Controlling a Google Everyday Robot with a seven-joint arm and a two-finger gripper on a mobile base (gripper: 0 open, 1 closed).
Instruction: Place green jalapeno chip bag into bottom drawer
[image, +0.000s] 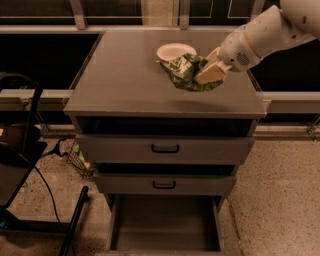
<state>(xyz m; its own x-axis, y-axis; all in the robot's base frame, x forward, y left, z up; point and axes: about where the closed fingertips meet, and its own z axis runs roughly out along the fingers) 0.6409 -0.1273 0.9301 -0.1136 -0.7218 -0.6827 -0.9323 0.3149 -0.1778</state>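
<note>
The tool (208, 74) clamps the green jalapeno chip bag (183, 70) by its right side, over the right middle of the desk, just in front of the white bowl (175, 50). The bottom drawer (165, 227) stands pulled out below the front edge, ready for it.

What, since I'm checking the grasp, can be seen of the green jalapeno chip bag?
The green jalapeno chip bag is a small, wrinkled, glossy green foil pack with white and yellow print. It is crumpled and tilted, pinched on the side nearer the arm by the claw, which hangs over the right middle of the cabinet top. The bag sits just in front of the white bowl, overlapping its near rim in view. Whether its lower edge rests on the top cannot be told.
</note>
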